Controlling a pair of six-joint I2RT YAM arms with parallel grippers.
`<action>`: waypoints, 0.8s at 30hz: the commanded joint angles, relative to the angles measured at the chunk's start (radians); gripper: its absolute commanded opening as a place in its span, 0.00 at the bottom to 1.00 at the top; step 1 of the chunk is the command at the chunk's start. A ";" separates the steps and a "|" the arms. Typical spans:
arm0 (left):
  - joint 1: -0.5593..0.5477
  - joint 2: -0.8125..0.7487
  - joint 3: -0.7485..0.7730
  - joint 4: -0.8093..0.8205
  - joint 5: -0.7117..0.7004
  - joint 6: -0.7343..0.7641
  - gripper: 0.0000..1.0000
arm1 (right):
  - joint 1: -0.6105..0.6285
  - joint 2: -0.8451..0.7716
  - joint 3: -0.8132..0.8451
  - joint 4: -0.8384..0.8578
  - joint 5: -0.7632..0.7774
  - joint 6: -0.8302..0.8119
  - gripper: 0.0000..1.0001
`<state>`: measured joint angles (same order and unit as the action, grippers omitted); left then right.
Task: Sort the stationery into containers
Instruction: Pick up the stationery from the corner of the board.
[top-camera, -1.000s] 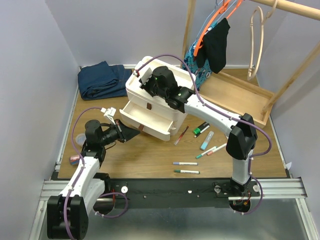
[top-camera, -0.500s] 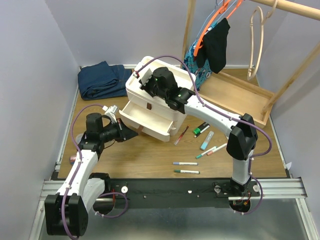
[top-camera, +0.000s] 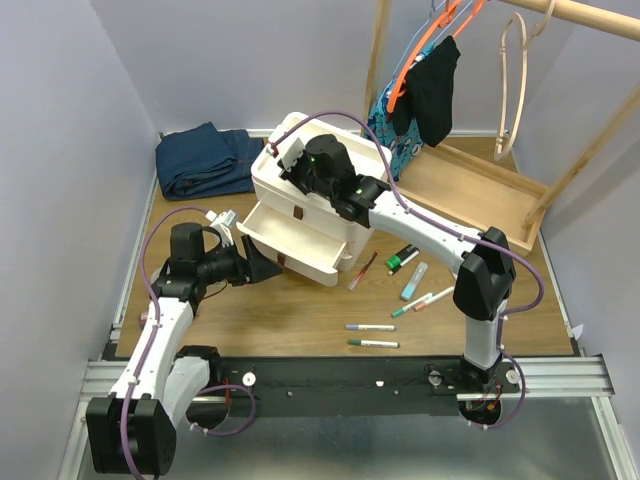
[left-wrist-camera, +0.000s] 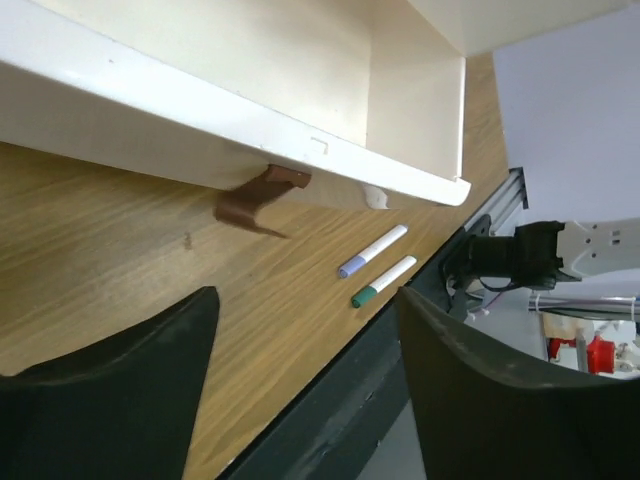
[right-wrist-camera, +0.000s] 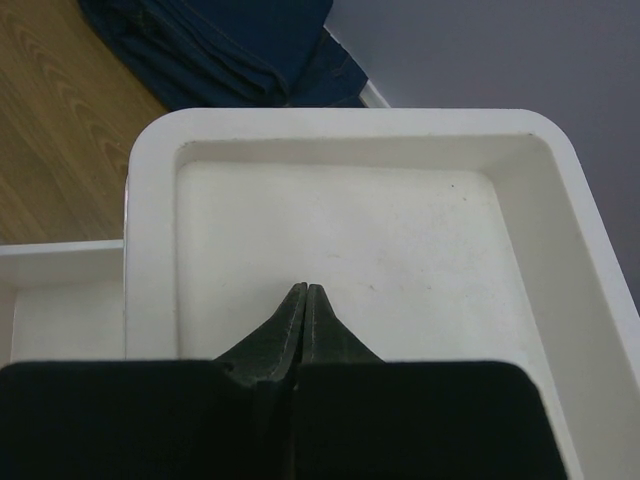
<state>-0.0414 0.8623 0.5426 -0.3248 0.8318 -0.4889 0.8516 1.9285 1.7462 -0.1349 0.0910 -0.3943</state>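
No writing readable on drawers (top-camera: 300, 225) or markers (top-camera: 371, 327).

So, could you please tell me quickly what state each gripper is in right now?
Left gripper: open, holding nothing, just short of the drawer handle.
Right gripper: closed, empty, over the top tray.

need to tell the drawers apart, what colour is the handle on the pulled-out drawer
Dark red-brown handle on the white open drawer; the left wrist view shows it best.

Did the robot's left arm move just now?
Yes. The left gripper shifted slightly and opened at the open bottom drawer of the white drawer stack, which stayed put.
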 joint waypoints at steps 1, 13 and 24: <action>0.000 -0.055 0.036 -0.060 0.068 0.038 0.87 | 0.009 0.056 -0.050 -0.255 0.026 0.008 0.11; 0.002 -0.168 0.457 -0.410 0.072 0.309 0.98 | 0.017 -0.166 -0.068 -0.275 0.093 -0.008 0.24; 0.041 0.072 0.850 -0.457 -0.414 0.484 0.98 | 0.009 -0.580 -0.333 -0.364 0.055 0.017 0.50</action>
<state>-0.0380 0.8345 1.2697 -0.7185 0.6834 -0.1127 0.8612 1.5158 1.5269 -0.4225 0.1593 -0.3893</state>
